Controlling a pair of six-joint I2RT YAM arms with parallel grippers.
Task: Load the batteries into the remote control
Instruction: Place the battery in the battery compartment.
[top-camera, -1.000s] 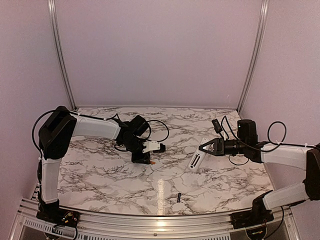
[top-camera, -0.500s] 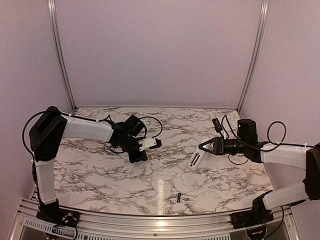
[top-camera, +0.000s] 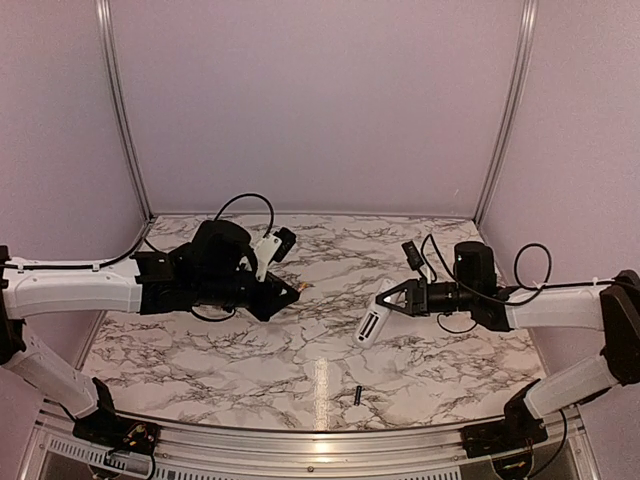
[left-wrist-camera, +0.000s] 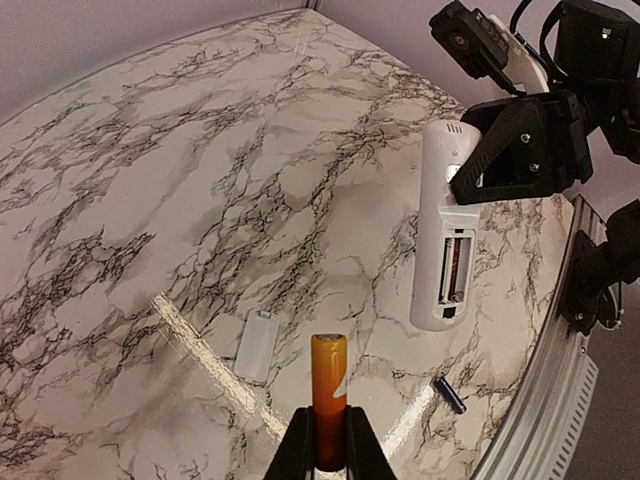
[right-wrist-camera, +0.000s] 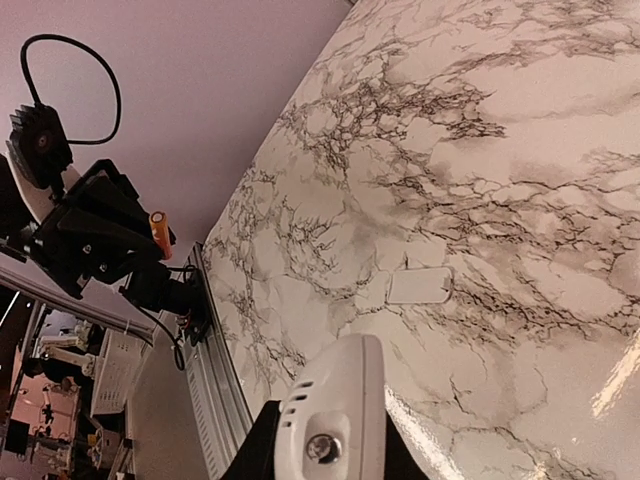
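The left hand (left-wrist-camera: 328, 428) clamps the orange battery (left-wrist-camera: 328, 385) — the right hand (top-camera: 389, 300) grips the remote control (top-camera: 370, 325).

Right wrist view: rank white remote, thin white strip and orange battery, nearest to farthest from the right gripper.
1. White plastic remote control, in the right gripper.
2. Thin white plastic strip, mid-frame.
3. Orange cylindrical battery, far left.

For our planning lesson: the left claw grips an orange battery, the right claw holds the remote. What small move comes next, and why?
Probably bring the left claw with its orange battery closer to the remote in the right claw: the remote's open battery slot faces it, but a gap separates them.
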